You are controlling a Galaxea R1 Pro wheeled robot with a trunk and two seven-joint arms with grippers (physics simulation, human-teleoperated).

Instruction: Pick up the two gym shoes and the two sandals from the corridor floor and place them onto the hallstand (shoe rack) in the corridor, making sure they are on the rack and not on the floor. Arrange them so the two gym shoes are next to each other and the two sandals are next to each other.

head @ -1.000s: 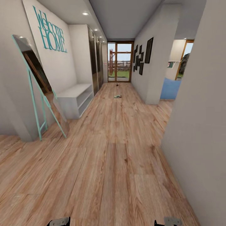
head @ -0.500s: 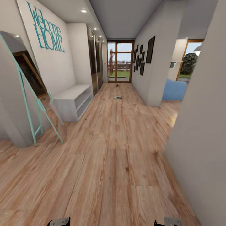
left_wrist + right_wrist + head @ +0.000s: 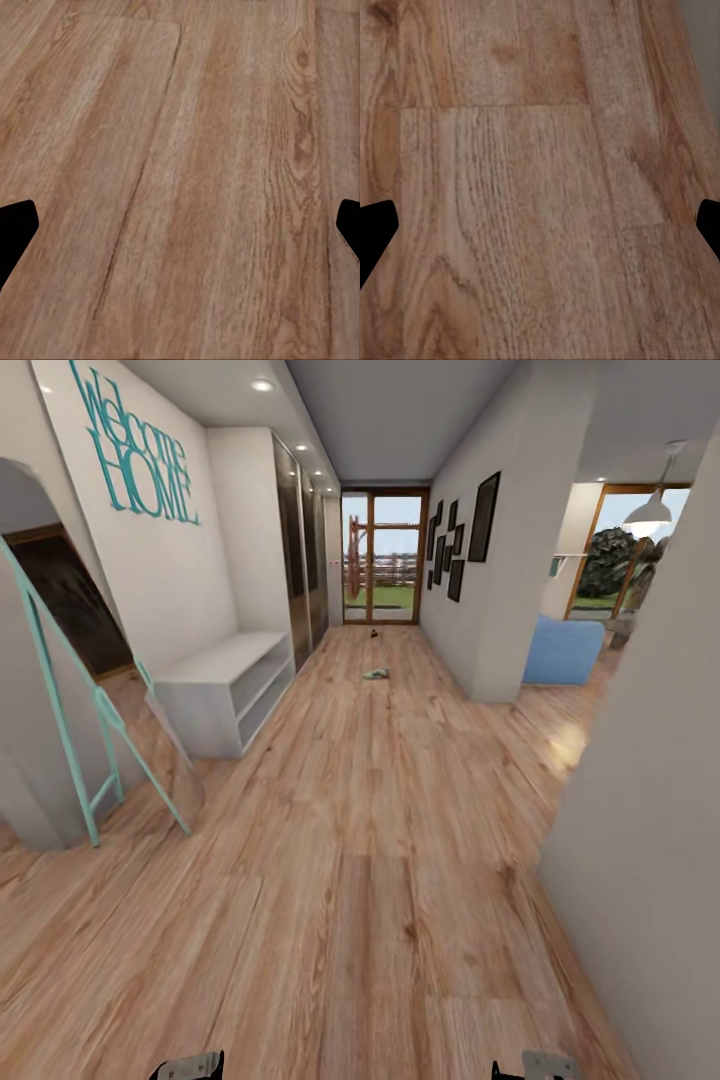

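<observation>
Far down the corridor floor (image 3: 360,840), a small white-and-green shape lies on the planks and looks like a gym shoe (image 3: 375,673). Beyond it, near the glass door, is a tiny dark object (image 3: 373,630), too small to tell whether it is a sandal. The hallstand is in view. My left gripper (image 3: 180,225) and right gripper (image 3: 540,225) both hang open over bare wood, fingertips wide apart and nothing between them. Their tops peek in at the head view's lower edge, left gripper (image 3: 190,1066) and right gripper (image 3: 545,1065).
The plain low white two-shelf hallstand (image 3: 225,685) stands against the left wall. A teal-framed leaning mirror (image 3: 70,690) is nearer on the left. A wall corner (image 3: 640,790) juts in close on the right, with an opening to a room with a blue sofa (image 3: 560,650).
The whole picture has shifted: the camera has moved forward along the corridor. The mirror has slid toward the left edge and more of the right-hand room shows. Both grippers are unchanged.
</observation>
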